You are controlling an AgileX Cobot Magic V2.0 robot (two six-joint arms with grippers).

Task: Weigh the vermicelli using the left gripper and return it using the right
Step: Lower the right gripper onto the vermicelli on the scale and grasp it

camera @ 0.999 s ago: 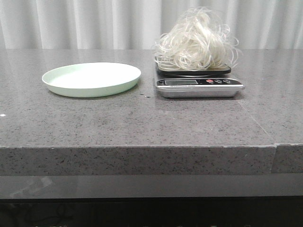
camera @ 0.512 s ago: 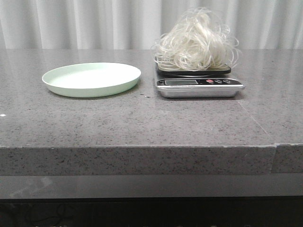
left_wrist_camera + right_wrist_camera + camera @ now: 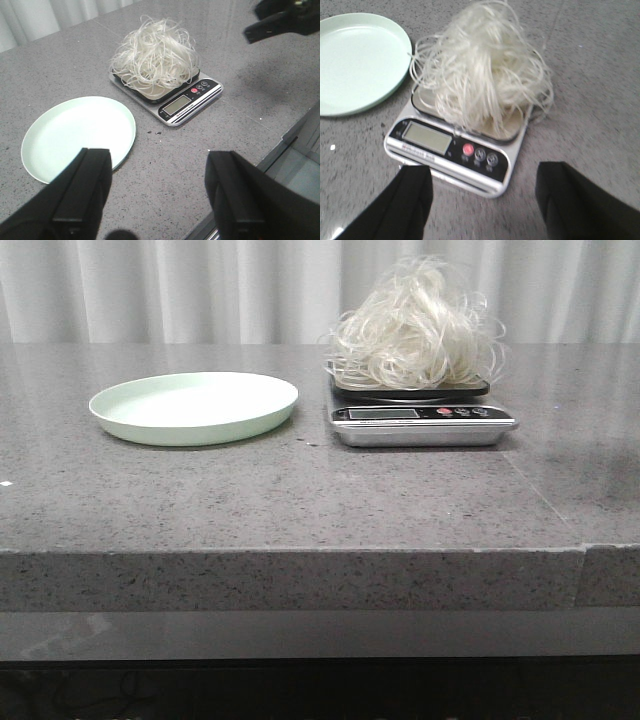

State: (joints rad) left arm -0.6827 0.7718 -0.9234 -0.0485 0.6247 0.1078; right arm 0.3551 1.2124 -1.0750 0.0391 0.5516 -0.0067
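Observation:
A pale tangled heap of vermicelli [image 3: 415, 325] sits on the pan of a small silver kitchen scale [image 3: 421, 423] at the right back of the table. The vermicelli [image 3: 154, 55] lies far ahead of my left gripper [image 3: 159, 167], which hangs open and empty above bare stone beside the plate. My right gripper [image 3: 482, 182] is open and empty too, its fingers just short of the scale's [image 3: 455, 160] front edge, with the vermicelli [image 3: 482, 75] beyond. Neither gripper shows in the front view.
A light green plate [image 3: 193, 407] lies to the left of the scale, with nothing on it. The grey stone table [image 3: 300, 500] ends in a front edge close to the camera. A white curtain closes off the back. A black part of the right arm [image 3: 280, 25] hangs to the right of the scale.
Vermicelli, scale and plate have not moved. A faint shadow has spread over the table to the right of the scale.

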